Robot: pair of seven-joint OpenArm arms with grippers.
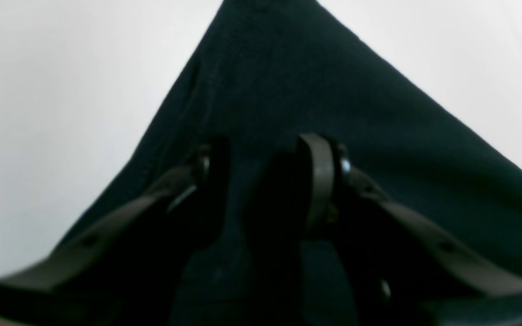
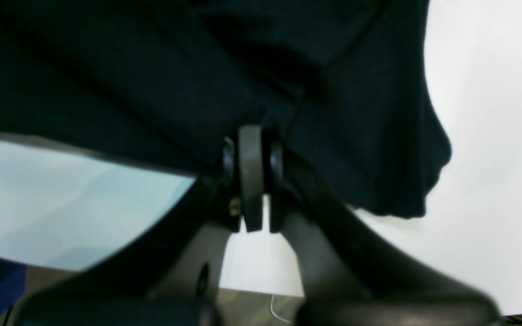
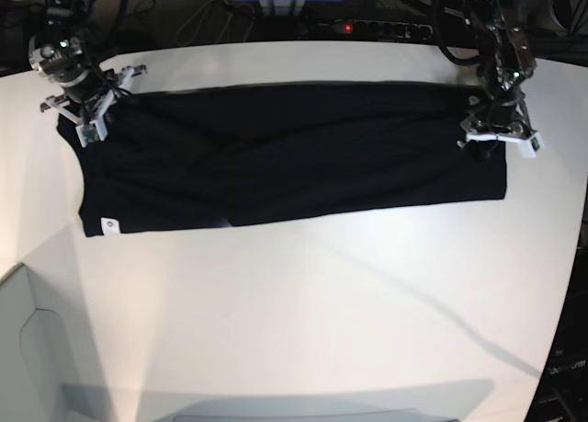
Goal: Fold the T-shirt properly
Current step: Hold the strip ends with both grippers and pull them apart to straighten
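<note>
The black T-shirt (image 3: 303,155) is looking soft, light and floppy; its edge folds suit gripping. The right hand (image 2: 258,181) is pinching cloth, the left (image 1: 261,181) spreading over fabric.

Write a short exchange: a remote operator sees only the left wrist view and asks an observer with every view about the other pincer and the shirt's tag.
Operator: My pincer's jaws stand apart over black cloth. How is the right pincer?
Observer: The right pincer is shut at the shirt's edge; I can't tell whether it has caught cloth.
Operator: Any tag showing?
Observer: Yes, a small white tag, at the right arm's end of the shirt, on the edge farther from the arms.
</note>
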